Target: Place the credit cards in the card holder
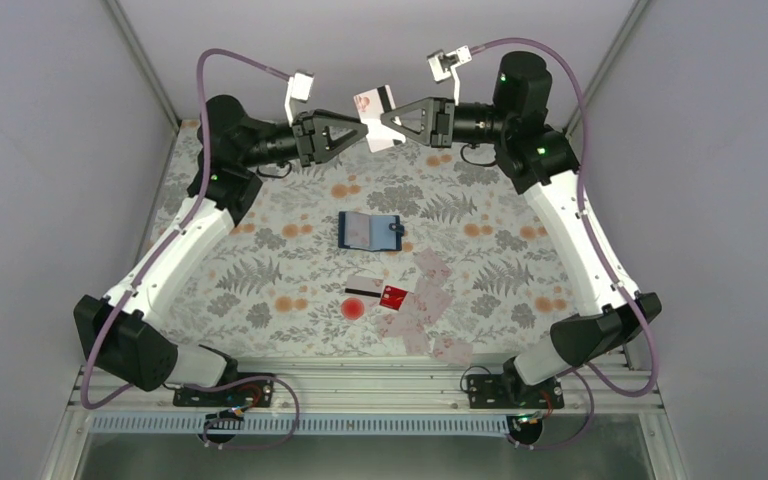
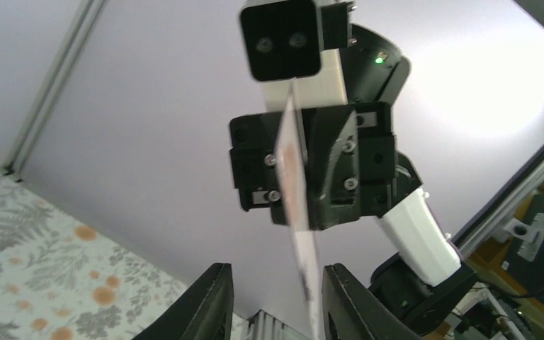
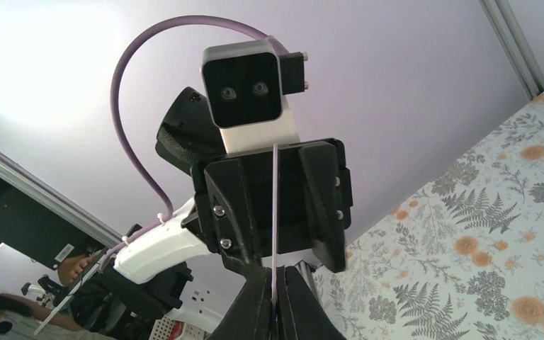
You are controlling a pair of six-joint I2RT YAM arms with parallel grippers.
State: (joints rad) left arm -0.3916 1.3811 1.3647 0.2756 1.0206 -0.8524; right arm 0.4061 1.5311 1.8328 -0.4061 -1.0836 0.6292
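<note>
Left hand (image 2: 276,273) is raised over the far side of the table (image 1: 260,260), pointing right, fingers partly apart. The held card (image 1: 370,105) stands edge-on between them in the left wrist view: it sits close against one finger with a clear gap to the other, so there is no clamp from this side. The card is whitish with a red mark and a black stripe on its upper right, and it hangs in the air between the two hands, well above the table. Right hand (image 3: 276,273) faces the left one from the other side, fingers pinched fully onto the card's edge. It alone carries the card. Down on the table, the card holder (image 1: 371,232) lies open and flat near the centre, tab to the right, nearer the arm bases than both hands and well apart from them. Nearer still are a striped card (image 1: 363,291), then a red card (image 1: 394,295) just beside it, then loose pale pink cards (image 1: 430,300) overlapping off to the right. None of them touches the holder.
</note>
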